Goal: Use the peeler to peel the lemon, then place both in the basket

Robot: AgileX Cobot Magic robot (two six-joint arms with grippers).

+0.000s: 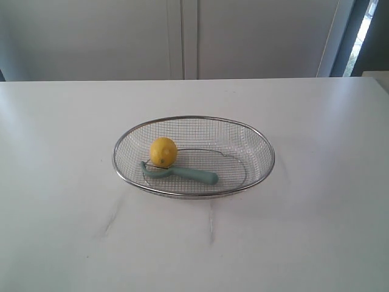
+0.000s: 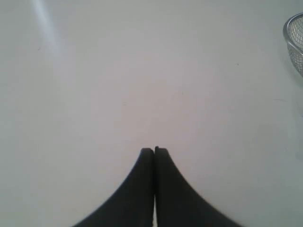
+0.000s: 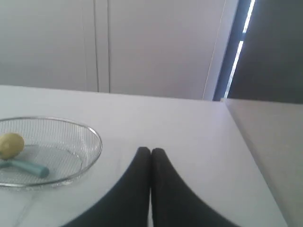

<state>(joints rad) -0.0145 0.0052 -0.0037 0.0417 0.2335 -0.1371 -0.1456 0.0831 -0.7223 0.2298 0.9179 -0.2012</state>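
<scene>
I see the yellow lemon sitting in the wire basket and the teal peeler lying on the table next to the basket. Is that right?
Not quite. The pale teal plastic-handled peeler lies inside the oval silver wire-mesh basket too, beside the round yellow lemon, not on the white table. The exterior view shows it.

Left pincer [image 2: 155, 150] and right pincer [image 3: 151, 151] both closed, empty.

lemon [image 1: 163, 151]: you see plain yellow.
peeler [image 1: 191, 175]: you get pale teal, handle and head.
basket [image 1: 193, 117]: silver wire, fine square grid.
table [image 1: 61, 182]: white, with faint grey streaks.
</scene>
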